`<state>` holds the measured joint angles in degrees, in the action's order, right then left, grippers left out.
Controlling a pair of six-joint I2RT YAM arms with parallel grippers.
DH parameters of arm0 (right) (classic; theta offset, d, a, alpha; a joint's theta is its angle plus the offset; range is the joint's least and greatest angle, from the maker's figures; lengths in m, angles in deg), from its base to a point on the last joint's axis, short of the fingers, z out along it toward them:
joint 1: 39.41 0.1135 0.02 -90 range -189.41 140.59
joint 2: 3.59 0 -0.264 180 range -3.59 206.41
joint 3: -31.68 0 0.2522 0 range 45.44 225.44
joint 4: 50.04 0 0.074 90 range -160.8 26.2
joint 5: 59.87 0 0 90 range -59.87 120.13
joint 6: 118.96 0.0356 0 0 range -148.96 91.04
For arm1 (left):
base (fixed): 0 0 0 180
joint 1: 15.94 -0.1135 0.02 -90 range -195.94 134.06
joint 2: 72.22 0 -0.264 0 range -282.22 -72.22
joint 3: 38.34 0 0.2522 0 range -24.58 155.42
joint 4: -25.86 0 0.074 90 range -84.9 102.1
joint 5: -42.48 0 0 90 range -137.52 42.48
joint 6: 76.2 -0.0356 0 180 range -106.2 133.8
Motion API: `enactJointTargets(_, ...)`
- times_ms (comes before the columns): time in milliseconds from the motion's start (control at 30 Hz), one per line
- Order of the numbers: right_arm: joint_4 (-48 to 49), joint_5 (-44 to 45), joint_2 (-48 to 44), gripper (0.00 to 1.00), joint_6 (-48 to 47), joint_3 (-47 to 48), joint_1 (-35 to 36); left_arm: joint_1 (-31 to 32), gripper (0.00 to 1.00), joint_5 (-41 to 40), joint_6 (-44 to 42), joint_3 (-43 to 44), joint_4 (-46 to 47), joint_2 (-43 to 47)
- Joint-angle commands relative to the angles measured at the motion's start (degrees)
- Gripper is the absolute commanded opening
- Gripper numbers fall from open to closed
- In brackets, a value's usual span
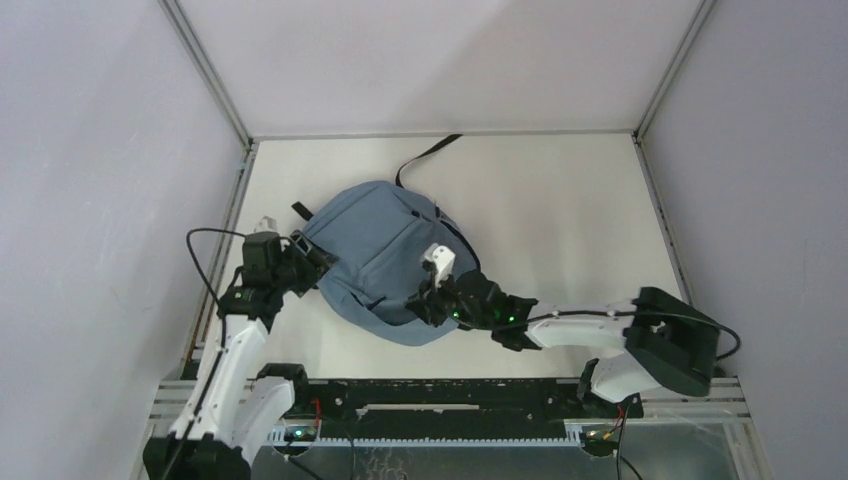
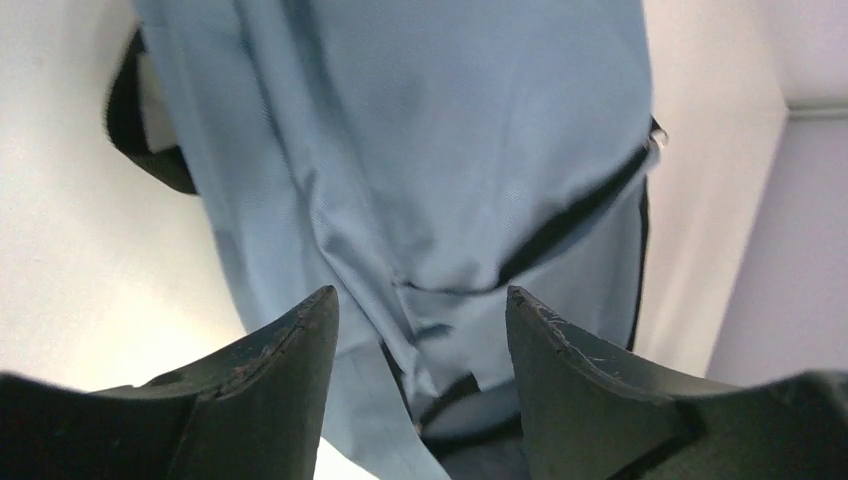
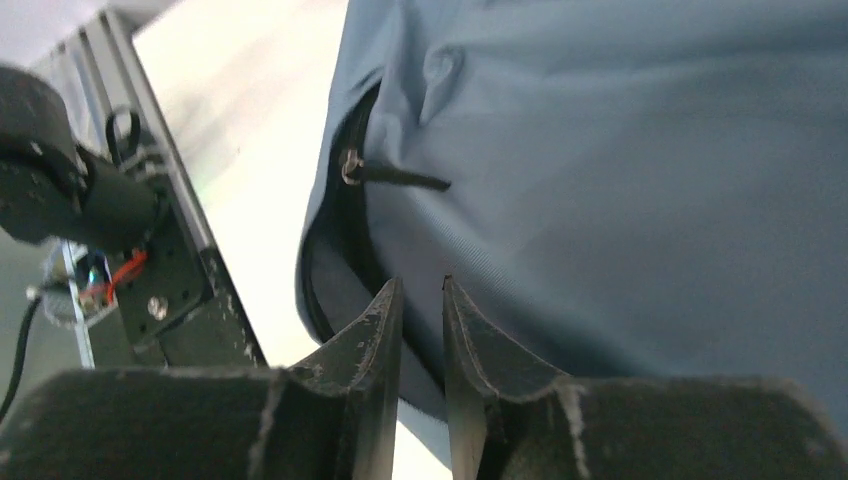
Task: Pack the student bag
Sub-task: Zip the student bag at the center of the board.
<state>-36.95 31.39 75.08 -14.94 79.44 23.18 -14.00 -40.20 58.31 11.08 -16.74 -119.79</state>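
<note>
The student bag (image 1: 385,260), slate-blue with black trim, lies in the middle of the white table. My left gripper (image 1: 310,262) is at the bag's left edge. In the left wrist view its jaws (image 2: 420,300) stand wide open over a fold of the student bag (image 2: 420,150) and pinch nothing. My right gripper (image 1: 425,300) is at the bag's near right edge. In the right wrist view its fingertips (image 3: 421,285) are a narrow gap apart, right against the student bag (image 3: 620,200), with nothing between them. A black zipper pull (image 3: 395,177) hangs by the dark zipper line.
A black strap (image 1: 430,152) trails from the bag toward the back wall. Another black strap loop (image 2: 140,140) lies at the bag's side. The metal mounting rail (image 1: 450,400) runs along the near edge. Enclosure walls close in the table on three sides.
</note>
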Motion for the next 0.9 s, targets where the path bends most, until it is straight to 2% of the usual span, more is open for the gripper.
enactJointTargets(0, 1.78, -8.33, 5.51, 0.28, 1.94, 1.29, 3.29, 2.28, 0.66, 7.56, 1.5, -3.39, -3.72, 6.38)
enactJointTargets(100, 0.72, -9.45, 9.15, 0.28, 0.86, 1.25, 6.27, 5.05, 0.68, 9.4, 3.91, -7.41, -4.37, 9.01)
enactJointTargets(233, 0.65, -9.03, 13.87, 0.28, 0.16, 1.31, 6.47, 7.61, 0.69, 10.66, 5.93, -10.62, -3.38, 9.21)
enactJointTargets(400, -1.99, -6.28, 7.88, 0.31, -0.4, 1.28, 4.78, 8.38, 0.7, 11.02, 6.45, -11.05, -0.64, 8.21)
enactJointTargets(500, -2.12, -4.09, 3.41, 0.43, -0.15, 1.27, 3.95, 8.52, 0.7, 11.02, 6.27, -11.14, 1.33, 6.35)
enactJointTargets(567, -0.92, -2.99, 2.17, 0.58, 1.21, 1.33, 3.33, 8.61, 0.69, 11.0, 5.78, -11.14, 2.37, 4.25)
enactJointTargets(600, -0.7, -3.15, 2.15, 0.63, 3.14, 1.67, 2.4, 8.61, 0.69, 10.94, 5.58, -11.09, 2.83, 3.29)
enactJointTargets(667, -2.62, -4.78, 3.33, 0.66, 11.05, 3.71, -0.75, 8.61, 0.69, 10.95, 4.99, -11.05, 3.69, 1.77)
enactJointTargets(767, -5.84, -15.17, 7.57, 0.68, 24.92, 7.71, -8.21, 8.61, 0.66, 9.93, 4.39, -11.05, 3.87, 0.57)
enactJointTargets(867, -4.35, -23.94, 12.81, 0.67, 36.17, 9.09, -11.84, 8.61, 0.66, 9.37, 4.43, -11.51, 4.03, 0.38)
